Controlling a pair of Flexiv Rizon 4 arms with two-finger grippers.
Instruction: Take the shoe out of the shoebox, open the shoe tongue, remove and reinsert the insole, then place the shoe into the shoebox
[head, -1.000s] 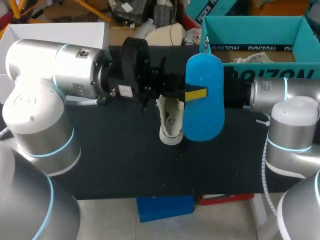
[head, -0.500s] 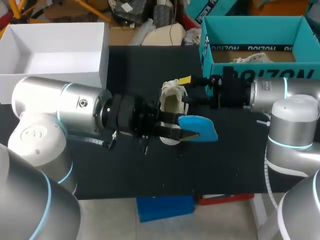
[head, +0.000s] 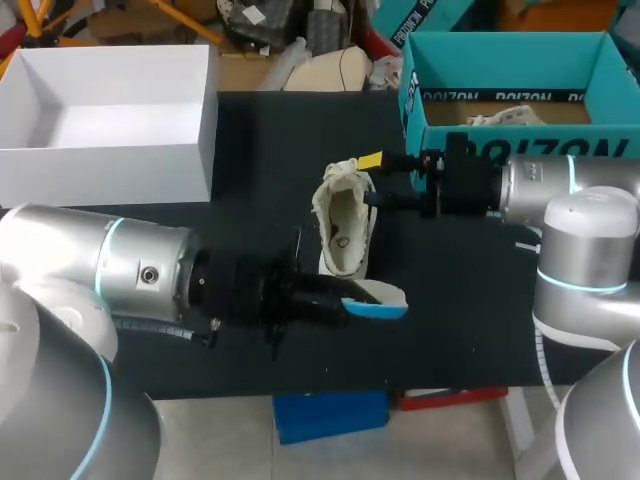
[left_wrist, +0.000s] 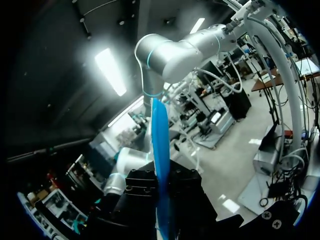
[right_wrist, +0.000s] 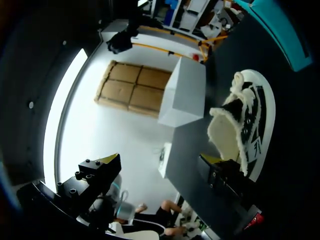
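tabletop: black, and it carries both boxes, the shoe and both arms' reach.
left arm: comes in from the left and lies low across the near part of the tabletop, with its wrist pointing toward the middle.
right arm: comes in from the right in front of the shoebox, with its wrist pointing left toward the shoe.
shoebox: teal and open, at the far right corner. Another shoe is in it.
white box: open, at the far left corner, well apart from both claws.
shoe: pale, out of the shoebox, in the middle of the tabletop between the two claws. Its opening faces up and its bare inside shows.
insole: blue, out of the shoe, just beside the shoe's near end. In the head view it is steeply tilted. It is held clear of the tabletop.
left claw: pressed together on the insole. In the left wrist view the insole stands edge-on, and the two dark fingers clamp it from either side.
right claw: spread wide and pinching nothing. In the right wrist view one finger sits at the rim of the shoe and seems to touch it. The other finger is well apart from the shoe.
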